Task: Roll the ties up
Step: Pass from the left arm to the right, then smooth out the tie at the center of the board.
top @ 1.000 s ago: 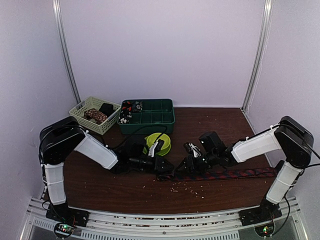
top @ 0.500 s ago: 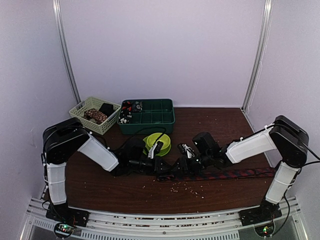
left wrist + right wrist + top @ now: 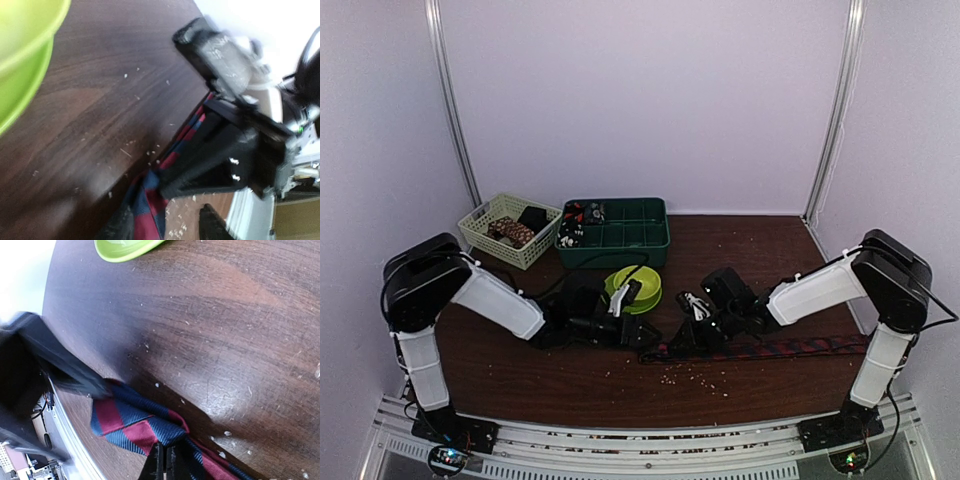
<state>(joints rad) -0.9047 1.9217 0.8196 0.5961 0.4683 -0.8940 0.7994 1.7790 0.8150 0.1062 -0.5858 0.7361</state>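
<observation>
One tie [image 3: 770, 347], red and navy striped, lies flat across the table toward the right. Its left end [image 3: 135, 422] is folded over. My right gripper [image 3: 686, 340] is shut on that fold; in the right wrist view its fingertips [image 3: 165, 464] pinch the cloth tight. My left gripper [image 3: 646, 335] faces it from the left and is open. In the left wrist view its fingers [image 3: 212, 226] stand apart, and the tie end [image 3: 148, 217] lies between them, close to the left one. The right gripper's body [image 3: 235, 160] fills that view just beyond.
A lime-green bowl [image 3: 636, 287] sits right behind the two grippers. A dark green divided tray [image 3: 616, 232] and a pale basket [image 3: 510, 228] stand at the back left. Pale crumbs [image 3: 695, 375] are scattered in front of the tie.
My right gripper has slid left and shut on the folded tie end. My left gripper's fingers have parted around the end, and its arm has drawn back to the left.
</observation>
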